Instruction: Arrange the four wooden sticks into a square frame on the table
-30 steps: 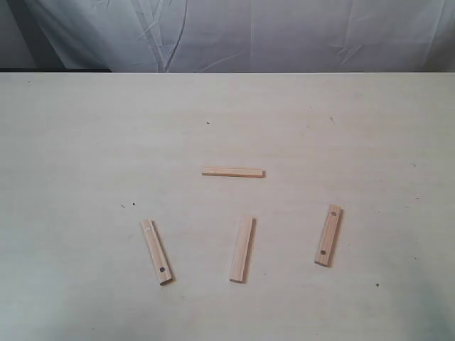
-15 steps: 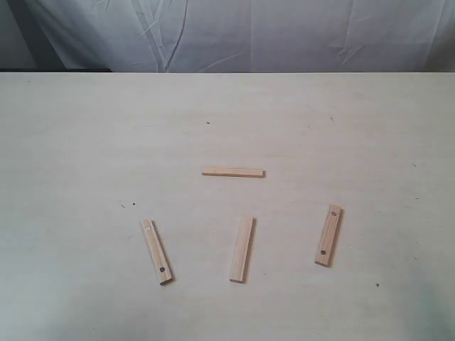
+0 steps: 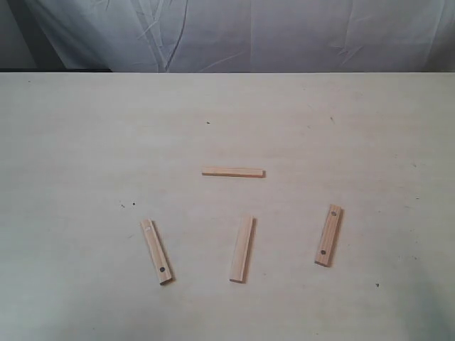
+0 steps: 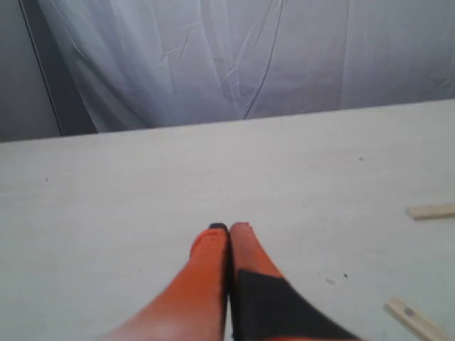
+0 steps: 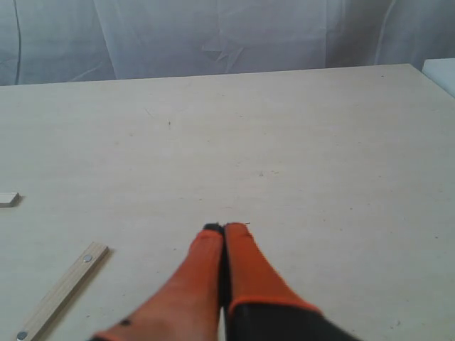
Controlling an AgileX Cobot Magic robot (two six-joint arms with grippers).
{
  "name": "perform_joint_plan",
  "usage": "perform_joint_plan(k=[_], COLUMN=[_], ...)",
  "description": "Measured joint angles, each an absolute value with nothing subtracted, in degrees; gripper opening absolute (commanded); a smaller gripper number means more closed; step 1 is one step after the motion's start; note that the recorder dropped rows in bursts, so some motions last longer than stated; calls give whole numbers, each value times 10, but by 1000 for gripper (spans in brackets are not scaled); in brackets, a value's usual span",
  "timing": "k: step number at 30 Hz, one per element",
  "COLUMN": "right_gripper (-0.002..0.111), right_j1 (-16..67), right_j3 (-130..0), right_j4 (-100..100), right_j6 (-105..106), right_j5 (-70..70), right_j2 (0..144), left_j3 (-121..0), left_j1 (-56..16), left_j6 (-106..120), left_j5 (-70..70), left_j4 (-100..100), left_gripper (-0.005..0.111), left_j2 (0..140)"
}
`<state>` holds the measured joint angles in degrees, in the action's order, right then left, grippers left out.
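**Stock, exterior view, all flat on the table (image 3: 85, 142), none touching another:**

1. Far stick (image 3: 233, 172): plain, near the table's middle. Long axis runs side to side.
2. Left stick (image 3: 156, 251): dark hole near its near end. Long axis runs near-to-far, far end leaning slightly left.
3. Middle stick (image 3: 242, 249): plain. Long axis runs near-to-far, far end leaning slightly right.
4. Right stick (image 3: 328, 235): 2 dark holes. Long axis runs near-to-far, far end leaning slightly right.

Sticks 2 to 4 form a loose row nearer the camera than stick 1.

**Tools:**

- Left gripper (image 4: 229, 229): orange fingers pressed together, pinching nothing, above bare table.
- Right gripper (image 5: 224, 229): the same, with the right stick near it.
- Neither gripper shows in the exterior view.

**Status (judged):** opening step. No stick is lifted and no corner is made.

**Next move (judged):**

- One gripper must spread its fingers, descend on a stick and grip it across the narrow width.
- The far stick could serve as 1 side.
- The 2 outer sticks need drawing in square to its ends.
- The middle stick needs a quarter turn to close the frame.
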<state>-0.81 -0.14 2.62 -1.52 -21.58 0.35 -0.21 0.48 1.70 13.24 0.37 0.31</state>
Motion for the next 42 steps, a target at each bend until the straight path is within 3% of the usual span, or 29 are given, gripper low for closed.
perform_joint_plan(k=[13, 25, 32, 42], right_gripper=[0, 0, 0, 0], right_j1=[-8, -8, -8, -8], right_j3=[-1, -1, -1, -1], right_j4=[26, 27, 30, 30], right_j6=[-15, -15, -15, -15], right_j5=[-216, -216, -216, -216], right_j2=[3, 3, 3, 3], left_j3=[-2, -2, -113, -337], left_j1=[5, 5, 5, 5], left_j6=[17, -56, -64, 18], left_j5=[-87, -113, 38, 360], left_j4=[0, -15, 14, 13], left_gripper=[0, 0, 0, 0], left_j2=[3, 3, 40, 272])
